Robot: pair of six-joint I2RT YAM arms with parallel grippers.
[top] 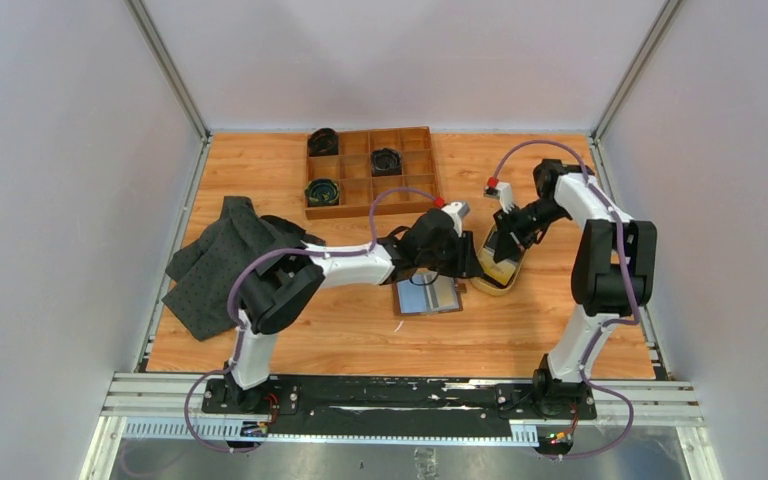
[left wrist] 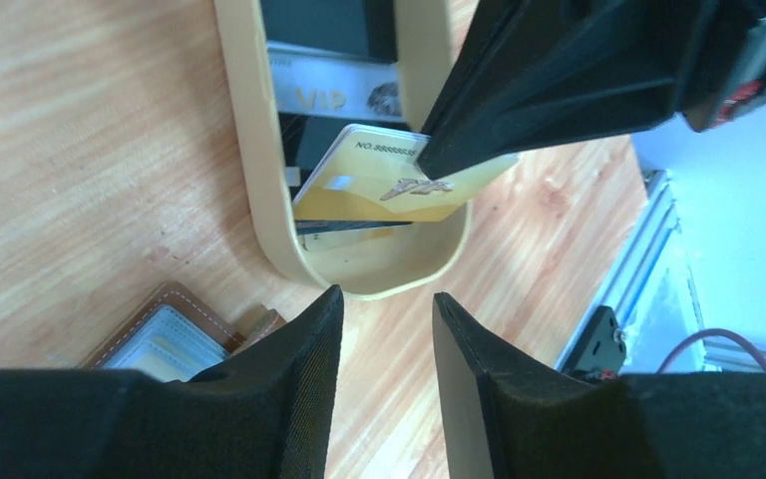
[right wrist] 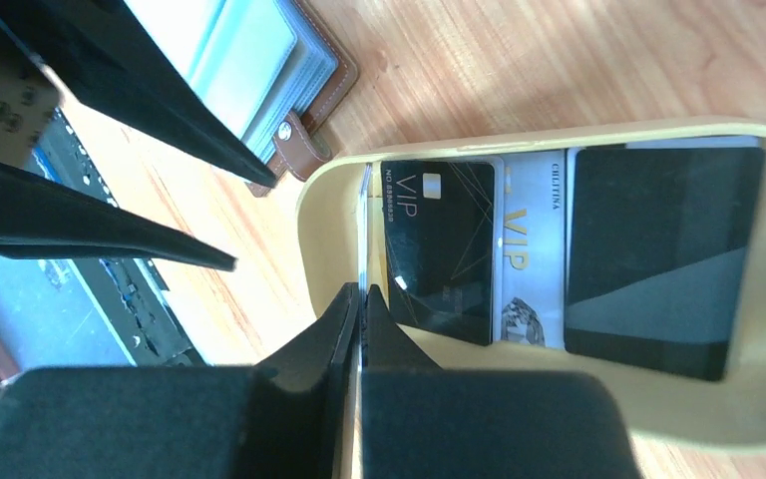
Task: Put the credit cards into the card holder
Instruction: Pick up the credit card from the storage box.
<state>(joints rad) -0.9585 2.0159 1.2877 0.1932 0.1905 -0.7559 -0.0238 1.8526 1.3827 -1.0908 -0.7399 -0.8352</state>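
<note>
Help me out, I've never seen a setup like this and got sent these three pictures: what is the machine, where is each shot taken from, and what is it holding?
These are two robot arms bolted at the near edge of a wooden table. The wide picture looks down from above; the other two come from cameras on each wrist. On the table lie a tan oval dish of cards, an open brown card holder, a wooden compartment tray and a dark cloth. The right gripper has its fingers pinched shut on a yellow-gold card, lifting one end above the dish. The left gripper hangs open beside the dish, holding nothing.
</note>
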